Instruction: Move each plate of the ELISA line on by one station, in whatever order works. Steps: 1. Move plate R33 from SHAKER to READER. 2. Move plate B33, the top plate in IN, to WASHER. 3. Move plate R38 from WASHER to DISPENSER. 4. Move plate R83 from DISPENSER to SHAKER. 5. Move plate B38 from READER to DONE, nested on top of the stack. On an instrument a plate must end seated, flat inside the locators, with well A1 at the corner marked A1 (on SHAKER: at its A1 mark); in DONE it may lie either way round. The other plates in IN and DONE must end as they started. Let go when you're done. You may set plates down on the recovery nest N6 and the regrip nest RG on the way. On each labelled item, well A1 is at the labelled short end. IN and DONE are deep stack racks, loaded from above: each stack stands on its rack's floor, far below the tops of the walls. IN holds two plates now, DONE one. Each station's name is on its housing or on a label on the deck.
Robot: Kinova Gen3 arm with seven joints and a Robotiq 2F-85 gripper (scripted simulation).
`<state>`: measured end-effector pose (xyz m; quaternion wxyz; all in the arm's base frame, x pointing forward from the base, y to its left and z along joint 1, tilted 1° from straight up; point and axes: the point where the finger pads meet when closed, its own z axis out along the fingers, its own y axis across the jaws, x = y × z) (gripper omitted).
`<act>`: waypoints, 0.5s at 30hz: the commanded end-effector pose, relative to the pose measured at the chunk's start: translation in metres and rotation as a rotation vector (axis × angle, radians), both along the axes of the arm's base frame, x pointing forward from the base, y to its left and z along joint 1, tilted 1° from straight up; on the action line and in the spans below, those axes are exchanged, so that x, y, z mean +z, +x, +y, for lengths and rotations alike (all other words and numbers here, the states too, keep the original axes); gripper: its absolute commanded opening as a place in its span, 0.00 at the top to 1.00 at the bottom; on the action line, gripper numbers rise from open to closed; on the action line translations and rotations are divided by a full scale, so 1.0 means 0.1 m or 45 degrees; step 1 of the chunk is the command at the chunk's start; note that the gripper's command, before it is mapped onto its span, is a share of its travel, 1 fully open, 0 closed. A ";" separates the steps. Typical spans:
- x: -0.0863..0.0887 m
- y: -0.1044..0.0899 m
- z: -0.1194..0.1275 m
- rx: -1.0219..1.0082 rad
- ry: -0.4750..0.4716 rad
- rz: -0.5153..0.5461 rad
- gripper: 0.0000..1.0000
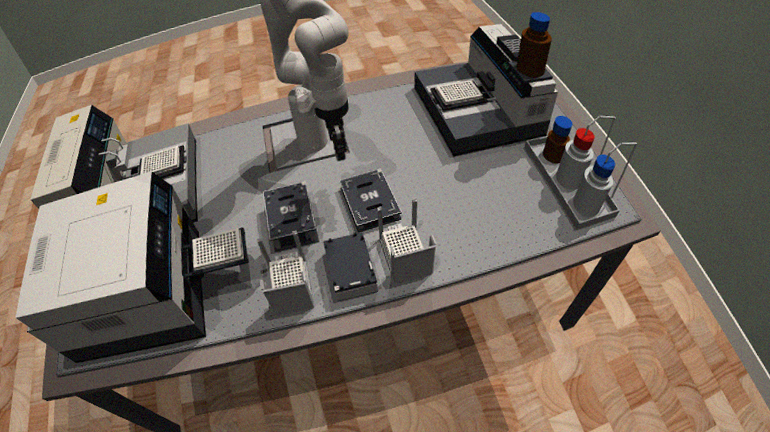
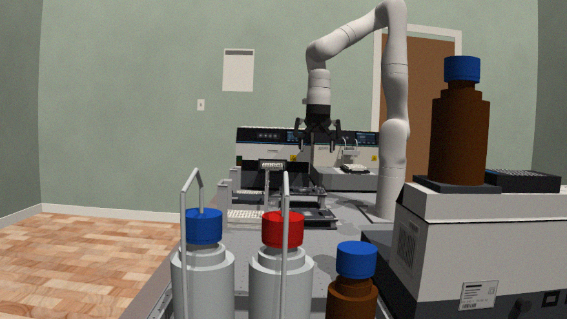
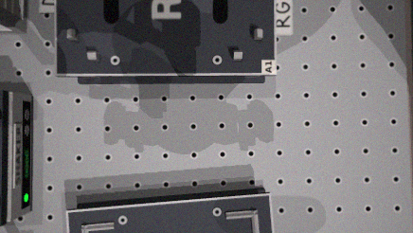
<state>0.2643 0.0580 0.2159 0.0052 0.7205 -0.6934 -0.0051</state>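
My gripper [image 1: 341, 153] [image 2: 316, 147] is open and empty. It hangs above the bare deck between the regrip nest RG [image 1: 288, 210] [image 3: 189, 52] and the recovery nest N6 [image 1: 372, 202] [image 3: 170, 218], a little behind them. Both nests are empty. White well plates sit on the READER tray [image 1: 216, 249], on the WASHER [image 1: 160, 159] and on the DISPENSER [image 1: 458, 92]. The DONE rack [image 1: 286, 273] and the IN rack [image 1: 403, 242] each show a white plate inside. The SHAKER [image 1: 349, 265] [image 3: 16, 156] has a dark top; I cannot make out a plate on it. No plate labels are readable.
A tray with three capped bottles [image 1: 580, 161] [image 2: 277, 245] stands at the table's right edge. A brown bottle [image 1: 533, 46] stands on the dispenser housing. The two big instrument housings [image 1: 95, 256] fill the left side. The arm's base [image 1: 307, 128] stands behind the gripper.
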 end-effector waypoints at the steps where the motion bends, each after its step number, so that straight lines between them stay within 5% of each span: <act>1: 0.00 -0.06 0.15 0.004 0.004 -0.003 0.00; 15: 0.00 -0.22 0.48 0.007 0.003 -0.002 0.00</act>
